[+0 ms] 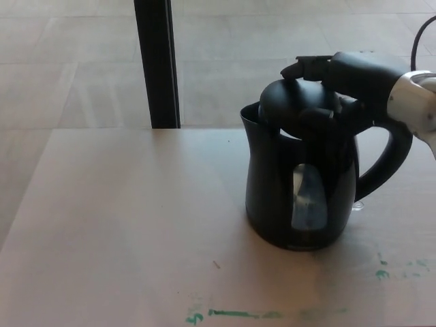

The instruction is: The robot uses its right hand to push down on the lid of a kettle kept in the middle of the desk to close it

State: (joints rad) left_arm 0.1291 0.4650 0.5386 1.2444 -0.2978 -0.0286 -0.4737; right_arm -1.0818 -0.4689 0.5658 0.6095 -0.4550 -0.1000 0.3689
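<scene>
A black electric kettle [300, 184] stands on the pale desk [122, 225], right of centre, its handle [388, 163] pointing right. Its domed lid [293, 105] lies low over the rim, with a thin gap still showing at the front. My right hand [347, 78] comes in from the right and rests flat on top of the lid, fingers [306, 68] stretched over it, holding nothing. The silver wrist shows at the right edge. The left hand does not appear.
A black post [157, 65] stands behind the desk's far edge, left of the kettle. Green marker scribbles [231, 315] run along the desk's near edge, and more at the right [398, 269]. Tiled floor lies beyond.
</scene>
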